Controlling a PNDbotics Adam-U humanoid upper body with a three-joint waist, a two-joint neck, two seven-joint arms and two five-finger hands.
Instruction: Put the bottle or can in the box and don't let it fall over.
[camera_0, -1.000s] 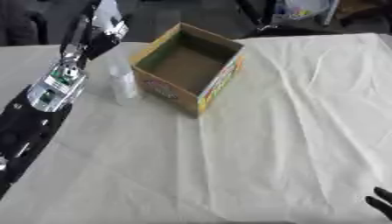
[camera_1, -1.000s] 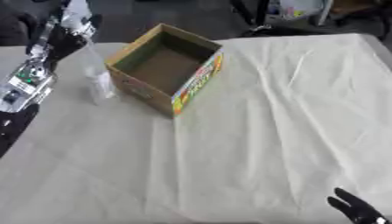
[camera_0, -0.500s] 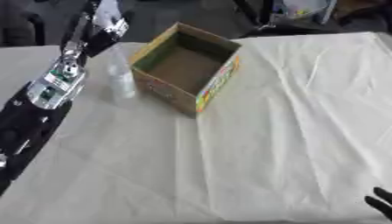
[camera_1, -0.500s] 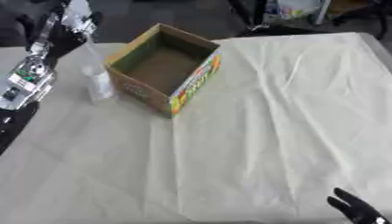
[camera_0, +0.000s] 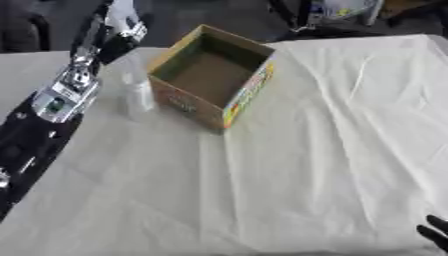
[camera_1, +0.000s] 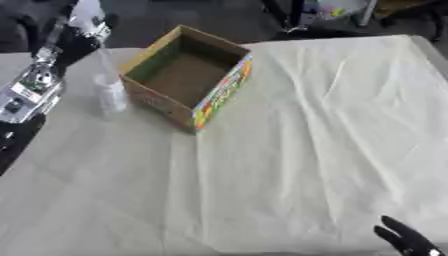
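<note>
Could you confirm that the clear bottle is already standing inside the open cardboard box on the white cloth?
Not quite: the bottle is not in the box. It stands upright on the cloth just outside the box's left wall, as the left eye view shows. The box is indeed open and holds nothing.

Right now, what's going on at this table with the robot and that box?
The robot's left arm reaches in from the left, its left hand up near the far edge of the table, beyond a small clear bottle. The bottle stands upright on the white cloth just left of the open cardboard box, not inside it yet. The box looks empty. I can't tell whether the left hand's fingers are open or curled. The right hand sits idle at the lower right corner.
</note>
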